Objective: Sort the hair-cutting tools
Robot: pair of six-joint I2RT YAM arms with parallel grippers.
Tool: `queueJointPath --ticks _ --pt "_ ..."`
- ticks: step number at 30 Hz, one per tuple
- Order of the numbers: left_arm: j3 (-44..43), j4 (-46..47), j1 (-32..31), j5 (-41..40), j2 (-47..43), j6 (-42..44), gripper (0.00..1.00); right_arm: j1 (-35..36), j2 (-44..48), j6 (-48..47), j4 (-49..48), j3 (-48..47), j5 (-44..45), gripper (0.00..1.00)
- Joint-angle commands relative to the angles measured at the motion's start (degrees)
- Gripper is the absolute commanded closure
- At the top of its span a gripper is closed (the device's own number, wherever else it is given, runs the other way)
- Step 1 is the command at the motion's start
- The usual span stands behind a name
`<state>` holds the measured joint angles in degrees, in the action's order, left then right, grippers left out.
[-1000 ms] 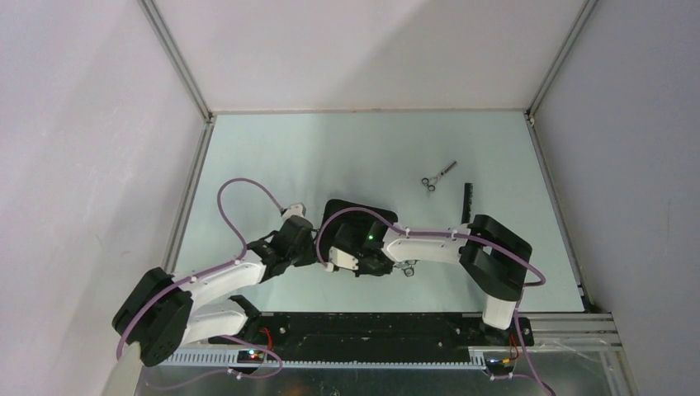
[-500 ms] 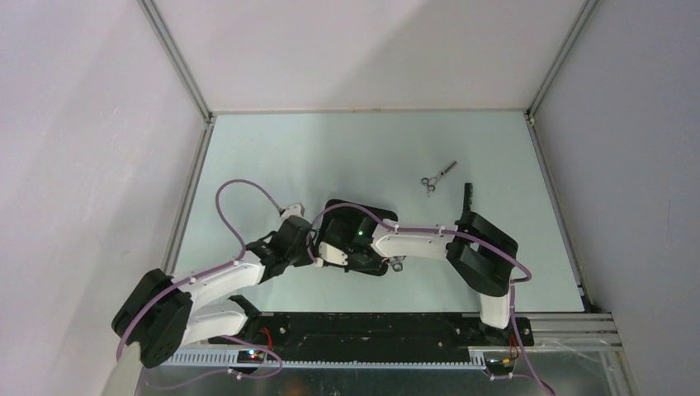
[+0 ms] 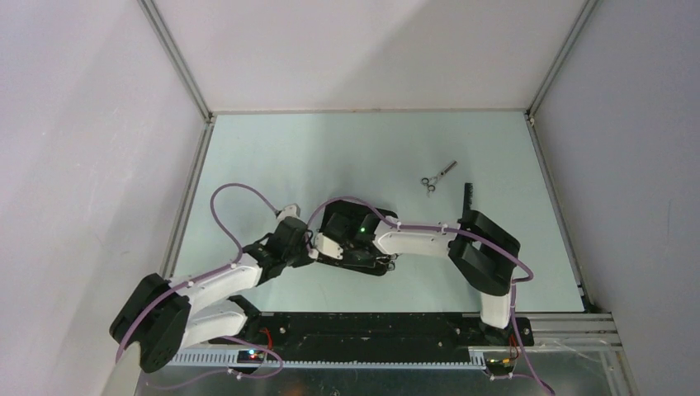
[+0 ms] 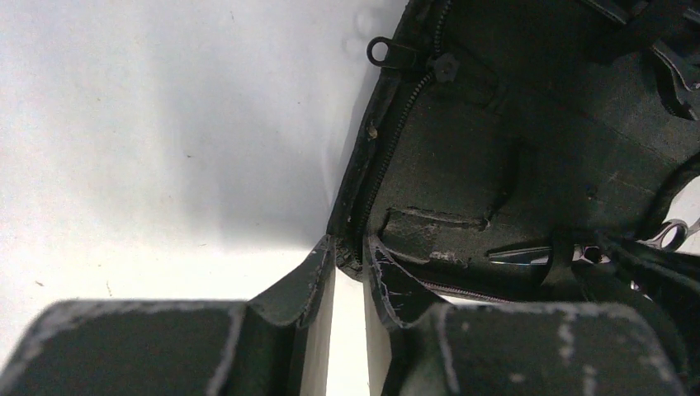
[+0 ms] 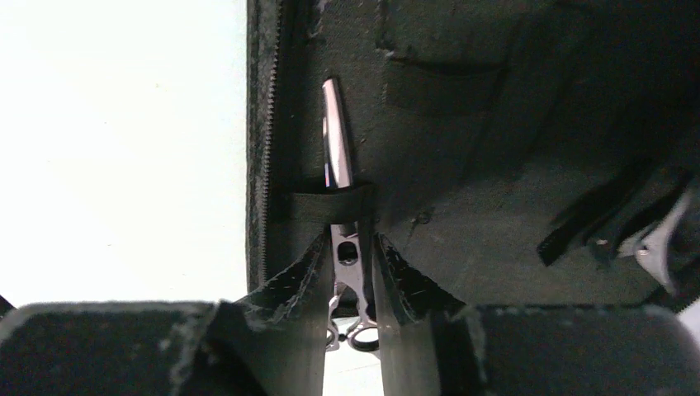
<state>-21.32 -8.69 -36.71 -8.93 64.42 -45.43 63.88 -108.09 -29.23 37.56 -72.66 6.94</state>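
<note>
A black zip case [image 3: 332, 213] lies open at the table's near middle. My left gripper [image 4: 350, 257] is shut on the case's edge by the zipper [image 4: 396, 136]. My right gripper [image 5: 347, 257] is letting go of silver scissors [image 5: 335, 153]. Their blade is tucked under an elastic strap [image 5: 326, 202] inside the case, and their ring handles sit between my fingers. The blade also shows in the left wrist view [image 4: 520, 253]. A second pair of scissors [image 3: 437, 176] and a black comb [image 3: 467, 200] lie on the table to the right. No clip is clearly visible.
Both arms crowd over the case, with purple cables looping above them. Metal frame rails [image 3: 188, 198] run along the table's left and right sides. The scissors and comb lie between the case and the right rail.
My right gripper has moved left with the scissors, sliding them further into the case. My left gripper stays on the case's edge.
</note>
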Motion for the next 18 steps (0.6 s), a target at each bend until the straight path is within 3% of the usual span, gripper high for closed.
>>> queueJointPath --ticks 1,9,14,18 --pt "2.97 1.67 0.97 0.40 1.98 -2.00 0.79 -1.55 6.15 4.74 -5.61 -0.98 -2.92 0.65" --pt "3.24 1.41 2.04 0.34 1.59 -1.98 0.78 -6.87 15.48 15.51 -3.12 1.89 -3.54 0.58" --pt "2.64 1.35 2.33 0.43 2.21 -1.73 0.78 -12.23 18.63 28.72 2.19 5.03 -1.83 0.58" --pt "2.23 1.09 2.56 0.43 2.70 -1.47 0.78 -15.14 22.48 38.96 1.14 10.98 -3.01 0.58"
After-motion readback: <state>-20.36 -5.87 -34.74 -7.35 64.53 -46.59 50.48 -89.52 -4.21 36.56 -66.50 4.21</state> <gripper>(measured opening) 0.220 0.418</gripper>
